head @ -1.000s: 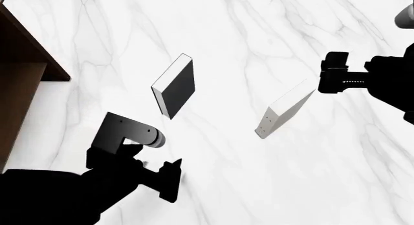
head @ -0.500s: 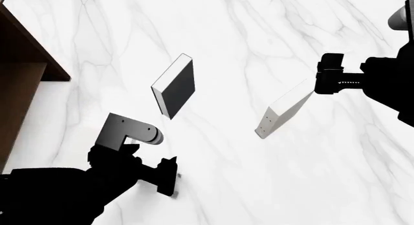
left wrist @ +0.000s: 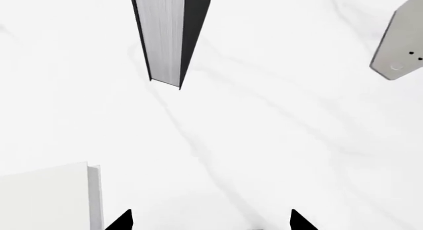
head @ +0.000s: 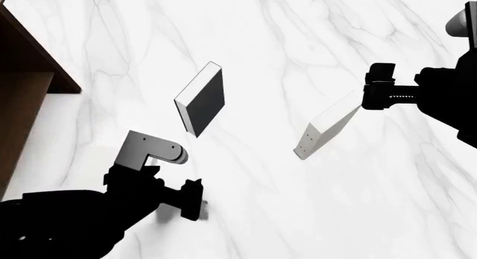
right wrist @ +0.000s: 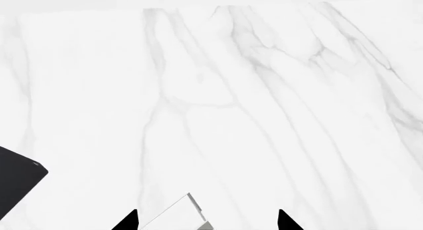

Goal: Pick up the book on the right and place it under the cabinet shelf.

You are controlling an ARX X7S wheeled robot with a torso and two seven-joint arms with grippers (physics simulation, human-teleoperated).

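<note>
Surface: white veined marble table point(head: 298, 214), filling every view.
Cabinet shelf point(head: 30, 75): dark brown, far left, well apart from the books.
Left gripper point(left wrist: 210, 222): low over the table, fingers spread wide, holding nothing.
Black-covered book point(head: 203, 98): standing upright, centre-left.
Book point(head: 328, 125): slim, pale, upright, right of centre.
Right gripper point(right wrist: 206, 221): jaws spread wide, book's top edge between them, likely lining up to grasp.

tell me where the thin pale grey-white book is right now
In the head view the thin pale grey-white book stands on edge on the white marble tabletop, right of centre, between the black-covered book and the right gripper at its far end.
</note>
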